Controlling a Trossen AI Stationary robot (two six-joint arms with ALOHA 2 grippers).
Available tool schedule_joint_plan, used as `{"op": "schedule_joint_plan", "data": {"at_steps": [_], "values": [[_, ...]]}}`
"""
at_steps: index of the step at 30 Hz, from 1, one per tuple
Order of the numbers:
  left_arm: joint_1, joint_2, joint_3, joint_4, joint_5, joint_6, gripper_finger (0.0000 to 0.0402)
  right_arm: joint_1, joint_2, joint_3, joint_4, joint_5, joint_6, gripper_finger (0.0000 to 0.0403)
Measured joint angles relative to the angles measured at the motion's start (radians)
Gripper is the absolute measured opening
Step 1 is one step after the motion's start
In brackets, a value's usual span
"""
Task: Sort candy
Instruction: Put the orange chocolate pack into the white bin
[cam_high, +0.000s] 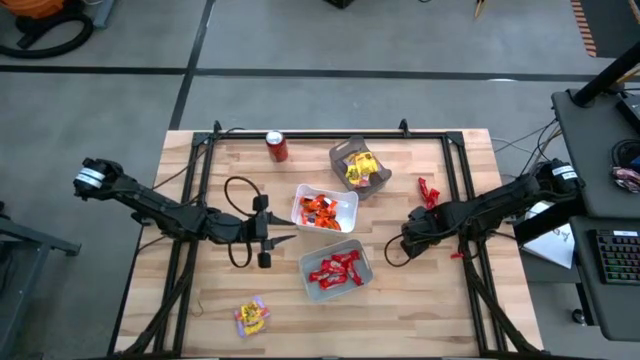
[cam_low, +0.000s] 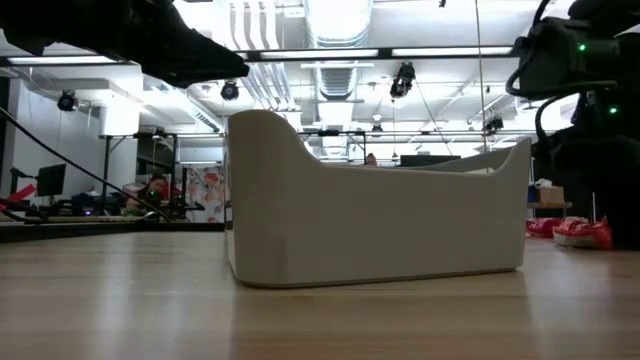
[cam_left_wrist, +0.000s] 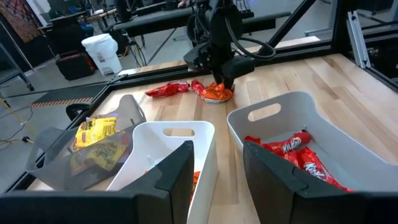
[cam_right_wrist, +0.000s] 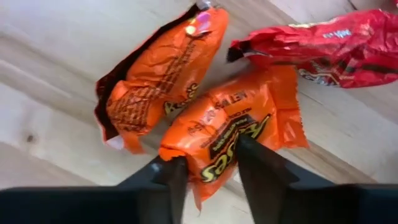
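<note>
Right hand (cam_right_wrist: 208, 167) clamps an orange candy (cam_right_wrist: 233, 140), apparently pinched across its long axis.

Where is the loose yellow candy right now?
In the high view the yellow candy lies alone near the table's front-left corner, below the left gripper, apart from the trays.

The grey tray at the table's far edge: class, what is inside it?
In the grey tray lie yellow-wrapped candies. Its wall hides whatever sits beneath them, so their number cannot be told.
</note>
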Motion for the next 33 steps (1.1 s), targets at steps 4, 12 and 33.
{"op": "schedule_joint_plan", "data": {"at_steps": [4, 12, 33], "values": [[0.0, 0.0, 0.0, 0.001, 0.0, -0.008, 0.0123, 0.0, 0.001, 0.023, -0.013, 0.001, -0.036, 0.0065], [0.0, 0.0, 0.0, 0.0, 0.0, -0.02, 0.0123, 0.001, 0.002, 0.113, -0.092, 0.002, -0.101, 0.0013], [0.0, 0.0, 0.0, -0.001, 0.0, -0.042, 0.0123, 0.031, 0.002, 0.4, -0.121, 0.298, -0.296, 0.0012]]}}
